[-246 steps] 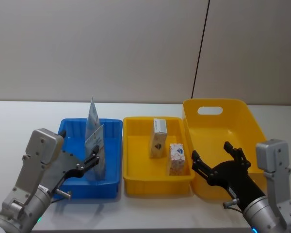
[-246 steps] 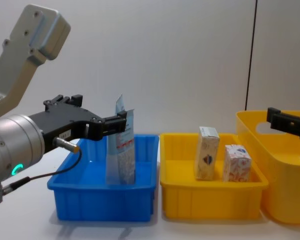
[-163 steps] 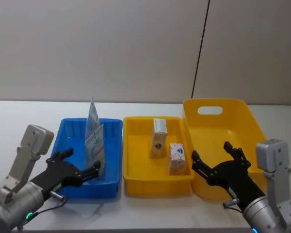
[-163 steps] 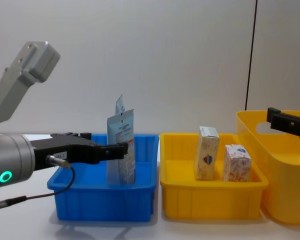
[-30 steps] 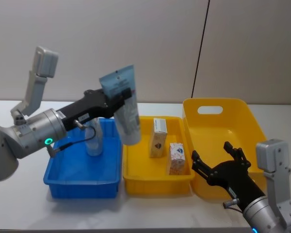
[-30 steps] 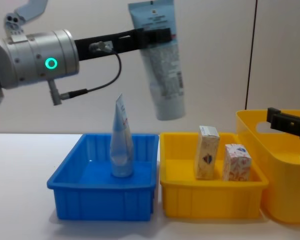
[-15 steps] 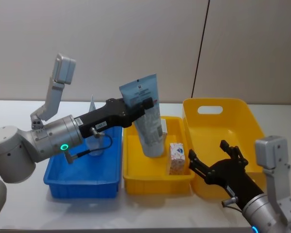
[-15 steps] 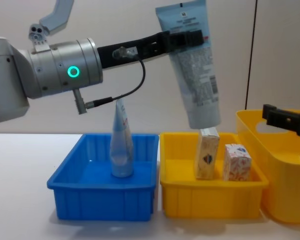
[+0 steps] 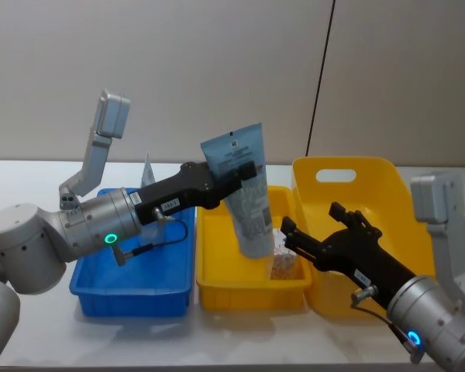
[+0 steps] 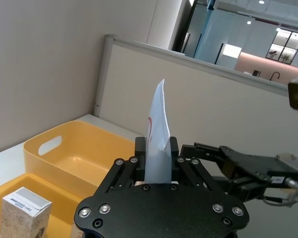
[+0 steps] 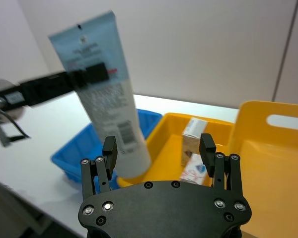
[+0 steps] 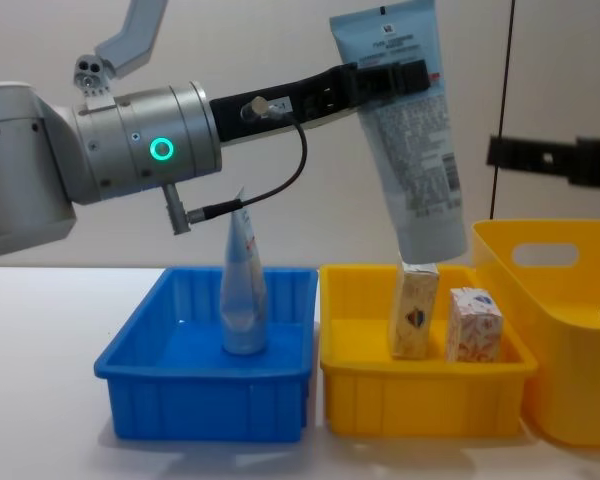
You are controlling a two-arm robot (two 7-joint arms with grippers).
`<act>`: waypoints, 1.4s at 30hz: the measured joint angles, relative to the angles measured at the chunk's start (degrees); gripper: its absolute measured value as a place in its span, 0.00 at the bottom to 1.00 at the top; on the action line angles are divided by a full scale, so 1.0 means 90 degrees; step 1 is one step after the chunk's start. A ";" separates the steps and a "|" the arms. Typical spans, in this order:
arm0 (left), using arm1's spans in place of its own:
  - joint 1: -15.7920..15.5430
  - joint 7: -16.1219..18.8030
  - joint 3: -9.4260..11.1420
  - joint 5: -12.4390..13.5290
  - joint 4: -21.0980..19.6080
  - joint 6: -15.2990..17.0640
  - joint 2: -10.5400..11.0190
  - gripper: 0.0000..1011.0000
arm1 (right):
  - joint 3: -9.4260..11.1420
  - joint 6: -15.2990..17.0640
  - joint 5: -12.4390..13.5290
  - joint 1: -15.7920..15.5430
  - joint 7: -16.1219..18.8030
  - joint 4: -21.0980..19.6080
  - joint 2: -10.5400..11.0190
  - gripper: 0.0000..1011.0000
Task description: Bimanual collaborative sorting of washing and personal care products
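We find the left gripper (image 9: 244,172) clamped on the pale blue tube (image 9: 244,203) just below its crimped end. The tube hangs in the air over the yellow tray (image 9: 217,294), with its cap end just above the taller carton (image 12: 413,310). Its long axis runs near upright, with the crimped end up and leaning slightly toward the robot's left. The right gripper (image 9: 310,217) has its fingers spread and holds nothing. It sits to the robot's right of the tube, level with the lower body and close to it but apart. In the right wrist view the tube lies ahead of the fingers, not between them. We judge that a handover needs the right arm to travel leftward until its fingers straddle the free lower half.
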 joint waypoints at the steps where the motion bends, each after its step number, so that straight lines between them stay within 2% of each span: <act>1: -0.0001 -0.0007 0.0003 -0.0003 0.0005 0.0001 -0.0003 0.22 | 0.0008 0.0081 0.0051 0.0024 0.0018 -0.0035 0.0002 0.99; 8: -0.0012 -0.0053 0.0020 -0.0026 0.0034 0.0006 -0.0022 0.22 | 0.0019 0.0765 0.0435 0.0250 0.0127 -0.0282 0.0042 0.99; 16: -0.0017 -0.0086 0.0030 -0.0039 0.0051 0.0009 -0.0033 0.22 | -0.0155 0.1252 0.0524 0.0501 0.0168 -0.0349 0.0181 0.99; 19: -0.0019 -0.0093 0.0032 -0.0042 0.0056 0.0009 -0.0036 0.22 | -0.0221 0.1322 0.0497 0.0563 0.0168 -0.0348 0.0232 0.99; 23: -0.0020 -0.0100 0.0035 -0.0045 0.0059 0.0009 -0.0038 0.22 | -0.0381 0.1393 0.0368 0.0691 0.0168 -0.0307 0.0336 0.99; 30: -0.0025 -0.0109 0.0040 -0.0050 0.0063 0.0009 -0.0042 0.22 | -0.0731 0.1364 -0.0040 0.0963 0.0128 -0.0117 0.0440 0.99; 36: -0.0025 -0.0112 0.0041 -0.0053 0.0067 0.0009 -0.0045 0.22 | -0.0976 0.1275 -0.0333 0.1177 0.0052 0.0099 0.0400 0.99; 42: -0.0025 -0.0116 0.0040 -0.0053 0.0069 0.0008 -0.0046 0.22 | -0.1265 0.1170 -0.0650 0.1444 -0.0052 0.0446 0.0233 0.99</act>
